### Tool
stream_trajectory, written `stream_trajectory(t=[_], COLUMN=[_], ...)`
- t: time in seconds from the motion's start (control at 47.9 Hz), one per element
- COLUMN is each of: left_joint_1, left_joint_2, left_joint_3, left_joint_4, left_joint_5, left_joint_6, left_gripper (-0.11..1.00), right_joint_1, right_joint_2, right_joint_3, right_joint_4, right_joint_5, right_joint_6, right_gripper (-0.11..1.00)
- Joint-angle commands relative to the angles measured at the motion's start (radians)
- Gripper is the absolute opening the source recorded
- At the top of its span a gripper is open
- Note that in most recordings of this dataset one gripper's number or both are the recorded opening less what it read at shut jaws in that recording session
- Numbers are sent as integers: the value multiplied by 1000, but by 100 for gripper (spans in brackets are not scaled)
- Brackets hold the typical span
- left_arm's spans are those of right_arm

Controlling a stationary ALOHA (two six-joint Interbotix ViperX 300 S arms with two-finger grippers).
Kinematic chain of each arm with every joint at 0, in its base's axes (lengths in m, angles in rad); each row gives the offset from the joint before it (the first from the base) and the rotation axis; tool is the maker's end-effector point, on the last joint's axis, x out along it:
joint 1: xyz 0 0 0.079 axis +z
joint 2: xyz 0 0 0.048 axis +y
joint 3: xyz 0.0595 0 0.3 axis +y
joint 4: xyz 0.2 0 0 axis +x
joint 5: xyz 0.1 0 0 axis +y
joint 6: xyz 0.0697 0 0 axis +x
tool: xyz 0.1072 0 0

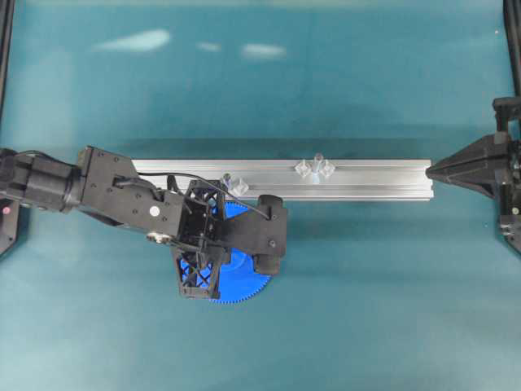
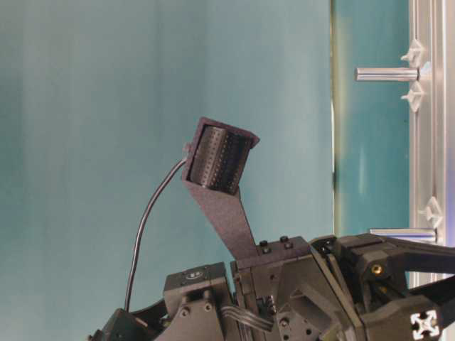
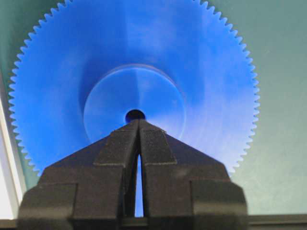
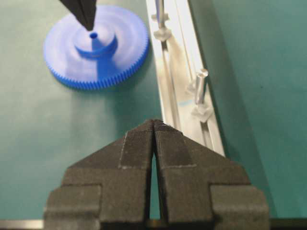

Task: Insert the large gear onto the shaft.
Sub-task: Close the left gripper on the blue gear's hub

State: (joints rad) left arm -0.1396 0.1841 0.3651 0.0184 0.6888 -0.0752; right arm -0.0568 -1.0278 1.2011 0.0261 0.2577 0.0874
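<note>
Left gripper (image 3: 138, 125): jaws pressed together, nothing between them, tips converging to a point right over the hub hole of the gear (image 3: 134, 91). From the right wrist view the same closed tips (image 4: 88, 20) hang just above the hole; whether they touch the hub, cannot tell.

Gear lies flat on the green mat (image 1: 366, 326), hub up, axis vertical, directly below the left gripper. In the overhead view it shows only as a blue arc (image 1: 240, 281) under the arm, just on the near side of the rail (image 1: 366, 181).

Shaft (image 1: 317, 160) stands upright on the rail between its two clear blocks, to the right of the gear along the rail and slightly beyond it. A second, similar upright shaft stands on the rail much closer to the gear; not the target.

Right gripper (image 4: 154, 127): jaws also closed and empty, parked at the rail's right-hand end (image 1: 435, 171), well apart from the gear. The shaft (image 4: 200, 86) lies ahead of it, the gear further ahead and off to the left.

Judgement: left arm is the nearer one for the gear by far. With closed tips over the bore, the likely plan is either to open for a hub or rim grasp, or to work through the hole. The carry will then run rightward along the rail, past the second shaft, keeping the bore vertical over the peg.
</note>
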Motion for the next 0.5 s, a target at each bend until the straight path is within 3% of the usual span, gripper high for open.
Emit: stream_trajectory(t=[0.0, 0.125, 0.23, 0.48], left_joint_1=[-6, -6, -6, -3], left_joint_2=[-15, -18, -20, -14], left_joint_3=[-15, -18, -20, -21], left_joint_4=[5, 5, 5, 3], left_joint_5=[-5, -11, -23, -17], left_joint_6=[0, -3, -3, -20], left_gripper=[1, 4, 19, 84], right_joint_1=[-2, -2, -2, -2], right_joint_2=[6, 5, 5, 6], right_joint_3=[-8, -6, -8, -8], right_joint_4=[0, 0, 0, 5], right_joint_5=[-5, -3, -5, -5], right_joint_6=[11, 11, 11, 28], right_gripper=[5, 5, 5, 5])
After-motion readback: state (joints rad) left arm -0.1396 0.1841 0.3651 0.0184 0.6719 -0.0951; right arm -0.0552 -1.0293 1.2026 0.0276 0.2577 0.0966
